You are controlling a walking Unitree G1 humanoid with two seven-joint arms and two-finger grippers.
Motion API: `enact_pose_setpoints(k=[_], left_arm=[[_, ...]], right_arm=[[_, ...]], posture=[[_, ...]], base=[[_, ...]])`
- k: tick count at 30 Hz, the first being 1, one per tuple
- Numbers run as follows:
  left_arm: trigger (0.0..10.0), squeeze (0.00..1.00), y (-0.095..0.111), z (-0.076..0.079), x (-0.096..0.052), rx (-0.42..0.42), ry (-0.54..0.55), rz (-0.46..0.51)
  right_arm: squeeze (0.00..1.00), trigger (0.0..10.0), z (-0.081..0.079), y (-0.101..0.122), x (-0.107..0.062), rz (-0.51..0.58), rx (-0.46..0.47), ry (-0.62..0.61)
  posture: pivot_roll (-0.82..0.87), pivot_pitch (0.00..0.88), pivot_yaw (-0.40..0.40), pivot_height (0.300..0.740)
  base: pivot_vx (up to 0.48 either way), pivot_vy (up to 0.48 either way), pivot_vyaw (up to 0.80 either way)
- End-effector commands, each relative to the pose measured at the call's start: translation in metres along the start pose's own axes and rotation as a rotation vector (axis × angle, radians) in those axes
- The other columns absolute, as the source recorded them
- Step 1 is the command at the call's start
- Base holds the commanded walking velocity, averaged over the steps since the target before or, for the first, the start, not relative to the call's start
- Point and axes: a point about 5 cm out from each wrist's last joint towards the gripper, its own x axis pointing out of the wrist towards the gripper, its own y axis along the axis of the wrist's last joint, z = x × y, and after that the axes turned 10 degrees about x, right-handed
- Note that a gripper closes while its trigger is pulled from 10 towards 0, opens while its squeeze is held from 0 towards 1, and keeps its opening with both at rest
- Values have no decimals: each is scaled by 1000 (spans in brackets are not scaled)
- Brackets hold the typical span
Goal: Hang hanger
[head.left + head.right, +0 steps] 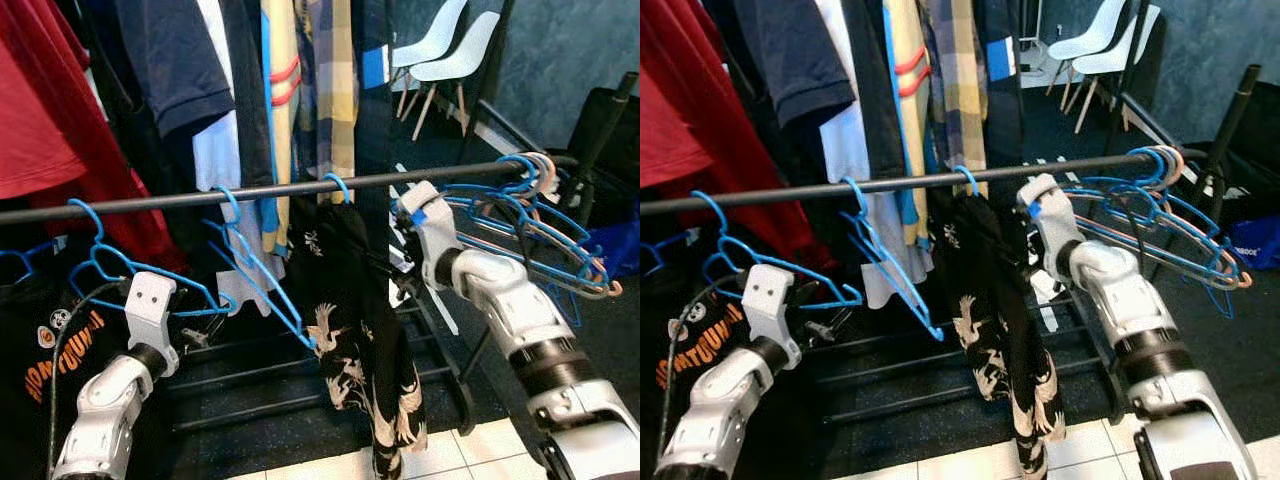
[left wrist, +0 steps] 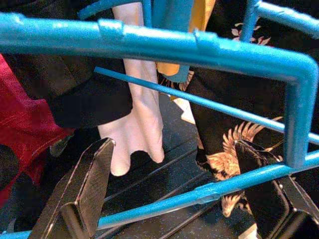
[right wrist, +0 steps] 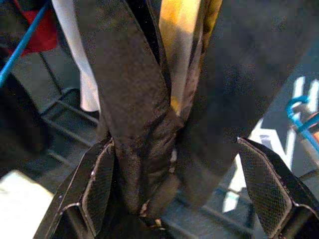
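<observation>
While hangers (image 1: pixel 150 285) crowd rail (image 1: pixel 300 188), right gripper (image 3: pixel 187 191) agape round black cloth (image 3: pixel 144 124)

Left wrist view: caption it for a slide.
Open left gripper straddling the blue hanger, crane-print black shirt behind.

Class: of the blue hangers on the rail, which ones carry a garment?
The blue hanger mid-rail, holding the black bird-print shirt, and the far-left one, holding a black shirt with orange lettering; the others hang bare, including the bunch at the rail's right end.

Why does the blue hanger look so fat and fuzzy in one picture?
Left wrist view: the blue hanger sits very close to the camera, so it looks thick and soft. Right wrist view: dark cloth is blurry and dim. Left eye view: sharper, rail clear.
</observation>
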Motion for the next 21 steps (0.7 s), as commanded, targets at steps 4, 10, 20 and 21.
enact_pose_setpoints(k=[4,10,20,21], left_arm=[[10000,0,-11,2,-9,-30,-23,-69],[10000,0,-2,0,-12,-18,-8,-46],[10000,0,2,-1,-21,-23,18,-58],[10000,0,2,-1,-21,-23,18,-58]], right_arm=[[0,10000,-5,4,6,0,116,56],[0,10000,-13,12,9,31,191,124],[0,10000,-29,39,3,82,219,234],[0,10000,-29,39,3,82,219,234]], posture=[[-41,61,17,740],[-11,67,2,740],[-11,69,-13,740],[-11,69,-13,740]], base=[[0,0,0],[0,0,0],[0,0,0],[0,0,0]])
